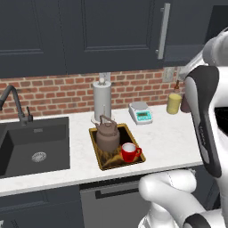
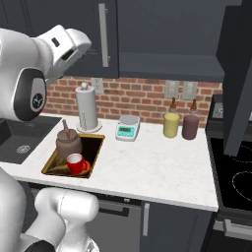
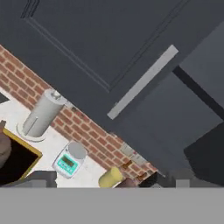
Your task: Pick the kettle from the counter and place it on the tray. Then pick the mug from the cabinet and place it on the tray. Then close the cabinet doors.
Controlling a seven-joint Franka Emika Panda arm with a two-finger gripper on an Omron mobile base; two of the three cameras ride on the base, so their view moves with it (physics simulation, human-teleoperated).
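The pincer (image 3: 112, 183) is standing spread, pinching nothing, facing the cabinet door (image 3: 109, 48); well below it the kettle (image 1: 107, 136) and mug (image 1: 129, 152) are sitting on the tray (image 1: 95, 149).

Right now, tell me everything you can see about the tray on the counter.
The tray is a dark rectangle with a raised golden-brown rim and an orange-yellow flame-like pattern on its floor. It lies flat on the white counter, between the sink and the small scale, in front of the tall white cylinder. The kettle stands on its far half and the red mug on its near half.
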